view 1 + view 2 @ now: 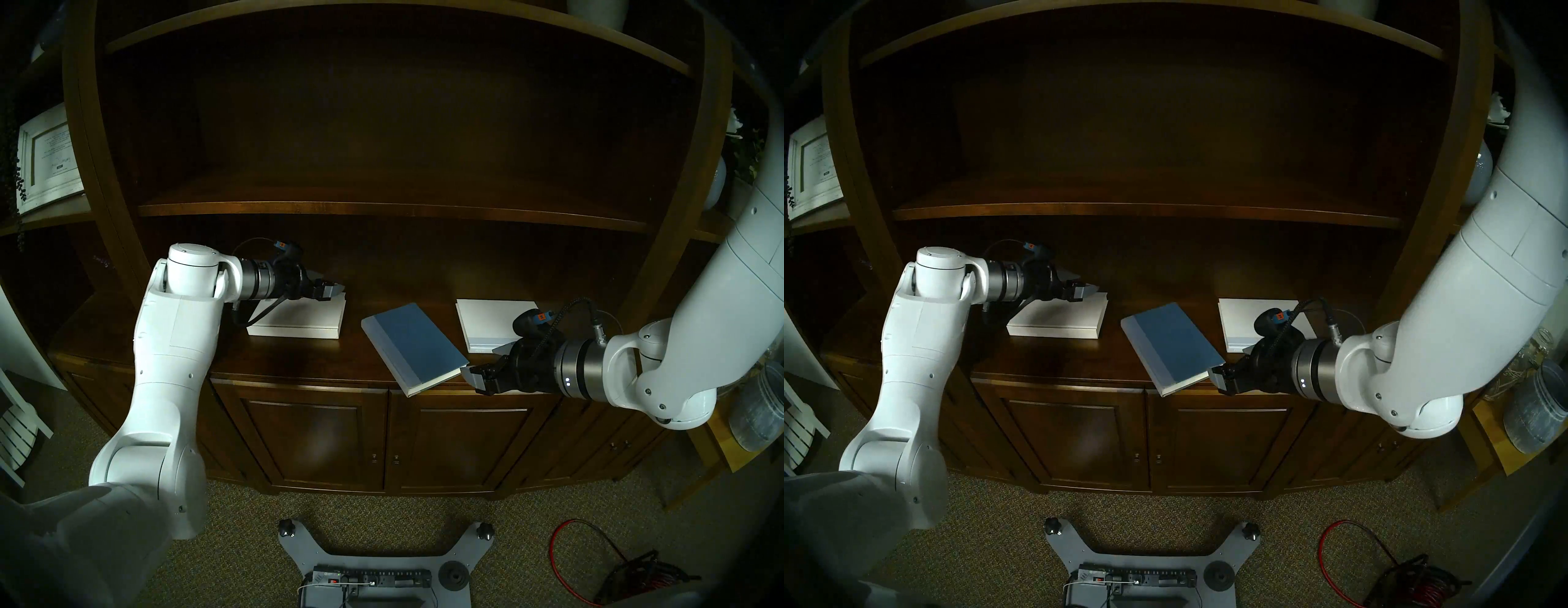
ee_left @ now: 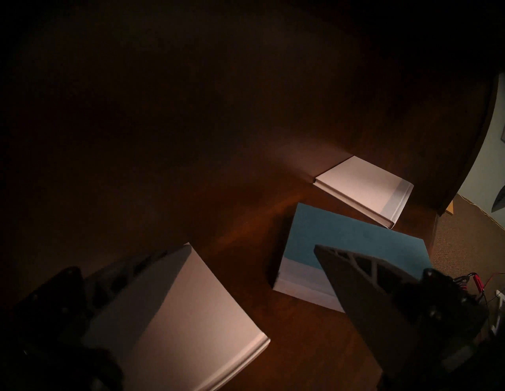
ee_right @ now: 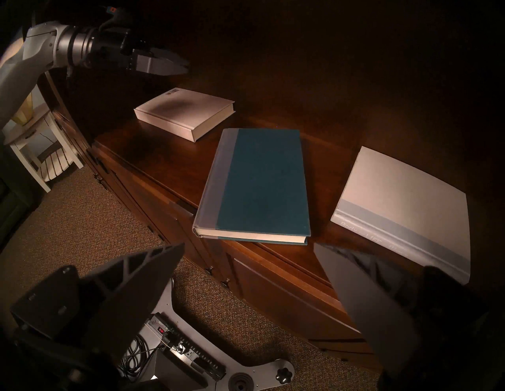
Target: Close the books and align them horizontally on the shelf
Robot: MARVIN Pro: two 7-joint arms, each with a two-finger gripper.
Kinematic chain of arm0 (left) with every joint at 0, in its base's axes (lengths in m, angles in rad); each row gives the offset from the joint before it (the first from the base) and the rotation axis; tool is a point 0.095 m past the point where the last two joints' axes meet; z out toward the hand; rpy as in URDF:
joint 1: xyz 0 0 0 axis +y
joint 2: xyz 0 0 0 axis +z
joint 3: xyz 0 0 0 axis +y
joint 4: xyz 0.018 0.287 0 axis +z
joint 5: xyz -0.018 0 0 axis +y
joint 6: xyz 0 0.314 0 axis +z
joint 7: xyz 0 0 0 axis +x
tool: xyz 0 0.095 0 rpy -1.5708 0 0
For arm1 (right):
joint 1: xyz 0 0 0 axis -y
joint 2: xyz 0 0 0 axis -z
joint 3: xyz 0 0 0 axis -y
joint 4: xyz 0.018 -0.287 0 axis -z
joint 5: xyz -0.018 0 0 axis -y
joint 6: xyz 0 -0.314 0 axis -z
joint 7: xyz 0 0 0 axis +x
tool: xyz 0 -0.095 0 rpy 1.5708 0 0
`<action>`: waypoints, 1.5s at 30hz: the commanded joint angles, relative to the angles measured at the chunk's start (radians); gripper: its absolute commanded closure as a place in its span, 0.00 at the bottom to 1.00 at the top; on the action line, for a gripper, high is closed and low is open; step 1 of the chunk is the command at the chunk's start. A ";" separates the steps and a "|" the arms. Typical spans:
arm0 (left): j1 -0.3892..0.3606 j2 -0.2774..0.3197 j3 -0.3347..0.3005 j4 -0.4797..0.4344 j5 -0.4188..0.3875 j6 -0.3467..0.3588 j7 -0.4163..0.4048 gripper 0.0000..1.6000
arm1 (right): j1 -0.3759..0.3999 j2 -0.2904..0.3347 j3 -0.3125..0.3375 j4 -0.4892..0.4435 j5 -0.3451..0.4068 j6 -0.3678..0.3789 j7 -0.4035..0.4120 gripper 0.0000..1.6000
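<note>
Three closed books lie flat on the dark wooden shelf [image 1: 297, 361]. The white book with a barcode [image 1: 297, 318] [image 3: 185, 112] is at the left. My left gripper [image 1: 337, 288] [image 2: 240, 249] hovers open over its back right corner, holding nothing. The blue book [image 1: 413, 346] [image 3: 262, 180] lies skewed in the middle, its near corner past the front edge. My right gripper [image 1: 483, 361] [image 3: 247, 244] stands open just right of that corner, empty. The white book with a pale blue strip [image 1: 492, 322] [image 3: 404, 207] lies at the right, partly behind my right wrist.
A thinner shelf board [image 1: 382, 208] runs above the books. Panelled cabinet doors [image 1: 314, 437] are below the ledge. A framed picture [image 1: 46, 157] stands at the left and a clear jar [image 1: 759, 412] at the right. My base [image 1: 373, 569] and a red cable [image 1: 594, 547] are on the carpet.
</note>
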 commanded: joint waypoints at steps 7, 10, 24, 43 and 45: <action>0.163 0.041 -0.065 -0.201 -0.076 -0.016 -0.133 0.00 | 0.012 0.000 0.002 0.007 0.001 -0.005 -0.001 0.00; 0.205 0.047 -0.083 -0.240 -0.091 -0.018 -0.136 0.00 | 0.013 0.000 0.002 0.007 0.001 -0.005 -0.001 0.00; 0.385 0.040 -0.145 -0.406 -0.177 -0.039 -0.157 0.00 | 0.016 0.000 0.002 0.008 0.000 -0.007 0.000 0.00; 0.590 -0.042 -0.281 -0.637 -0.199 -0.042 -0.061 0.00 | 0.026 0.000 0.000 0.004 0.000 -0.010 0.001 0.00; 0.612 -0.061 -0.298 -0.668 -0.186 -0.038 -0.033 0.00 | 0.027 0.000 0.000 0.003 -0.001 -0.010 0.001 0.00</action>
